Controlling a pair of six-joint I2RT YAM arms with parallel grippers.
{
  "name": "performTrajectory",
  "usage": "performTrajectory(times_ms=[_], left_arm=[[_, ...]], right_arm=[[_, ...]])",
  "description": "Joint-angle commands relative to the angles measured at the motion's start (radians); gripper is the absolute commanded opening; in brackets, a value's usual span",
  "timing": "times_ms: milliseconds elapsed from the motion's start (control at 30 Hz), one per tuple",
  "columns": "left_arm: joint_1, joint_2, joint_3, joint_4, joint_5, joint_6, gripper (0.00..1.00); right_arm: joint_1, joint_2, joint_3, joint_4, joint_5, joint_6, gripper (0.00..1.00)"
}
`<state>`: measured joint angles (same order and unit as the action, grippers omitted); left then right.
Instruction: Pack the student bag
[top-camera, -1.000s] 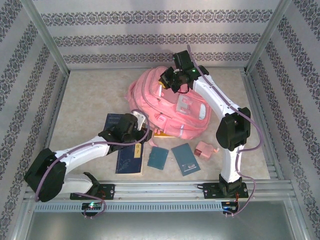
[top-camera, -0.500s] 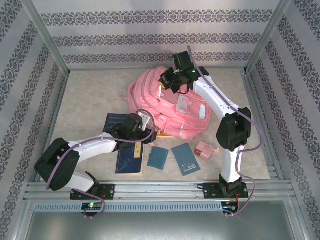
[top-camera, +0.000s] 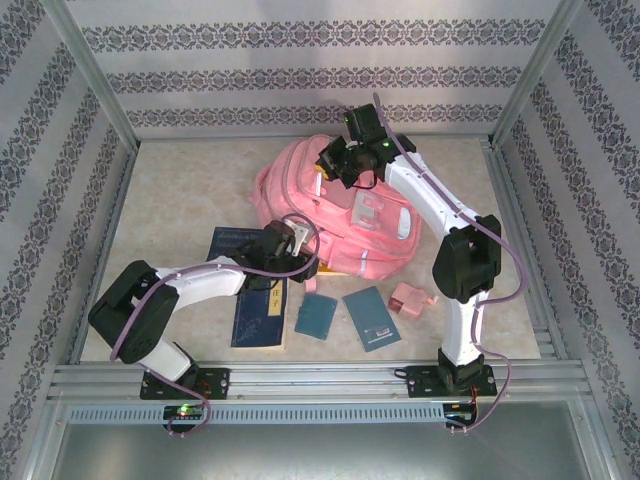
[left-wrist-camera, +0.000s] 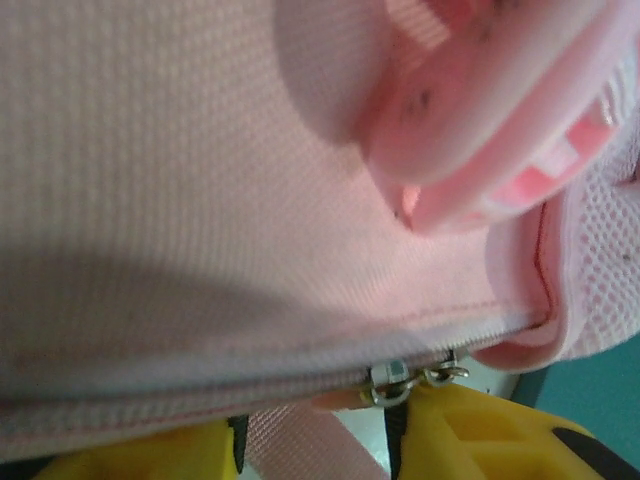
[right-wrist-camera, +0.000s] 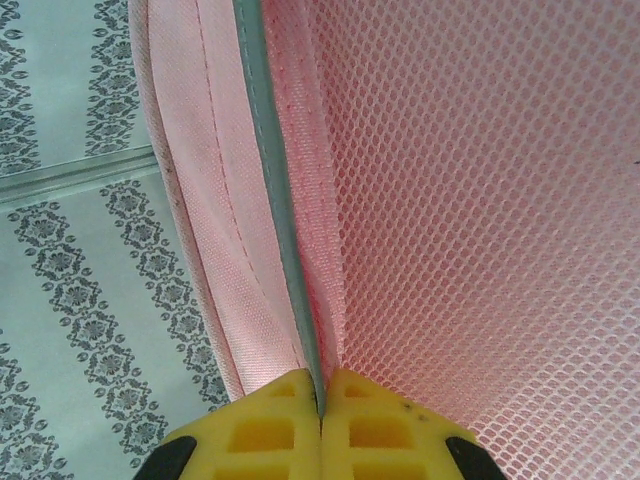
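Note:
The student bag (top-camera: 340, 215), a large pink backpack, lies mid-table. My right gripper (top-camera: 335, 165) is at its far top edge. In the right wrist view it (right-wrist-camera: 321, 385) is shut on a grey-piped seam (right-wrist-camera: 270, 200) next to pink mesh (right-wrist-camera: 480, 200). My left gripper (top-camera: 297, 240) presses against the bag's near left side. In the left wrist view its yellow fingers (left-wrist-camera: 470, 435) stand apart just under a zip line. A metal zip slider (left-wrist-camera: 395, 378) sits above the right finger, and a pink webbing strip (left-wrist-camera: 310, 445) lies in the gap of the left gripper (left-wrist-camera: 315, 430).
A dark blue book (top-camera: 258, 315) lies near the left arm, with another blue book (top-camera: 228, 240) partly under it. A small teal book (top-camera: 317, 315), a larger teal book (top-camera: 371, 318) and a small pink pouch (top-camera: 408, 298) lie in front of the bag. Patterned walls enclose the table.
My left arm has stretched forward and right, carrying its gripper from over the blue book up against the bag's near side. The right gripper keeps its hold at the bag's top.

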<state>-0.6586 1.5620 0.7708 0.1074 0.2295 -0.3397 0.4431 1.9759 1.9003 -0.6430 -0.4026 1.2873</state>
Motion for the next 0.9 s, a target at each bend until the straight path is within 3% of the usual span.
performTrajectory(times_ms=[0, 200, 767, 867], left_arm=[[0.014, 0.020, 0.036, 0.032, -0.011, 0.013, 0.34], [0.018, 0.012, 0.040, 0.020, 0.000, 0.013, 0.17], [0.064, -0.134, -0.052, -0.049, -0.026, -0.015, 0.13], [0.066, -0.135, -0.048, -0.063, -0.030, -0.006, 0.09]], right_arm=[[0.020, -0.059, -0.013, 0.038, -0.054, 0.021, 0.00], [0.018, -0.059, -0.020, 0.032, -0.048, 0.006, 0.00], [0.005, -0.046, -0.007, -0.052, -0.021, -0.158, 0.00], [0.005, -0.046, -0.007, -0.056, -0.021, -0.177, 0.00]])
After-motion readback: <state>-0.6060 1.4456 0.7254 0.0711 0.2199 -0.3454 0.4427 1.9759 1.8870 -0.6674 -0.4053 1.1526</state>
